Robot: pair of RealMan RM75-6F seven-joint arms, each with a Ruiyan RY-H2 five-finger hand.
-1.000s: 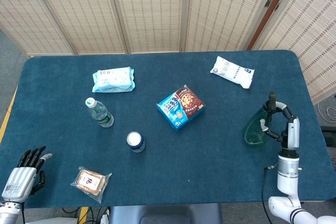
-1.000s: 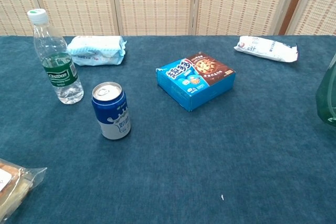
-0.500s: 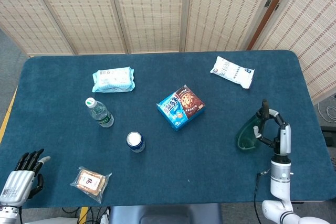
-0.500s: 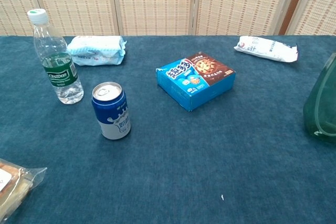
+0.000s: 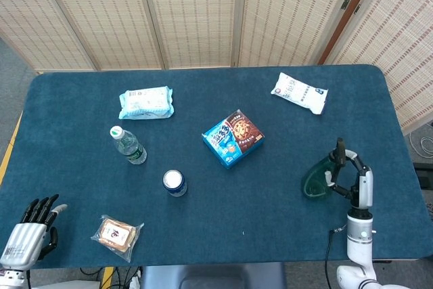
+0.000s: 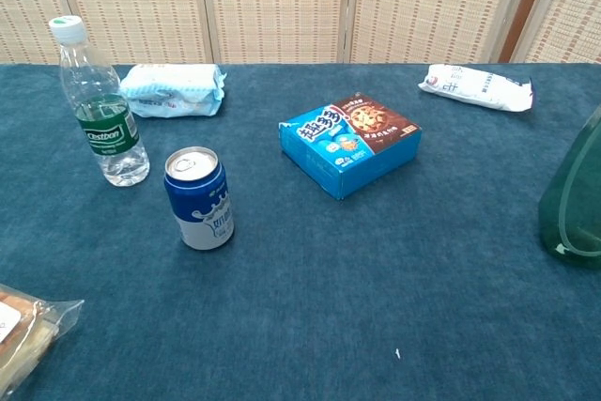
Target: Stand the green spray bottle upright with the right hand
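The green spray bottle point(image 5: 318, 179) is at the right side of the blue table point(image 5: 284, 221), toward the near edge, and the right hand point(image 5: 350, 175) holds it, fingers wrapped around its upper part close to the dark nozzle. In the chest view only the bottle's lower body shows at the right margin, its rounded base point(image 6: 571, 249) low against the cloth; whether the base rests flat on the table or hangs just above it I cannot tell. The body leans a little, so I judge the task well along but not finished: the bottle is gripped and close to standing, and what is left seems to be settling the base squarely on the cloth and letting go. The nearest thing to it is the blue cookie box point(image 5: 232, 137), well apart toward the middle of the table. Farther off, a white packet point(image 5: 299, 92) lies at the far right. Left of the box a blue can point(image 5: 174, 183) stands upright, and beyond that a clear water bottle point(image 5: 128, 145) with a green label also stands. A pale blue pack of wipes point(image 5: 146, 102) lies at the far left, and a wrapped snack point(image 5: 118, 235) lies at the near left edge. The left hand point(image 5: 30, 233) is off the table's near left corner, holding nothing, its dark fingers extended and slightly apart.
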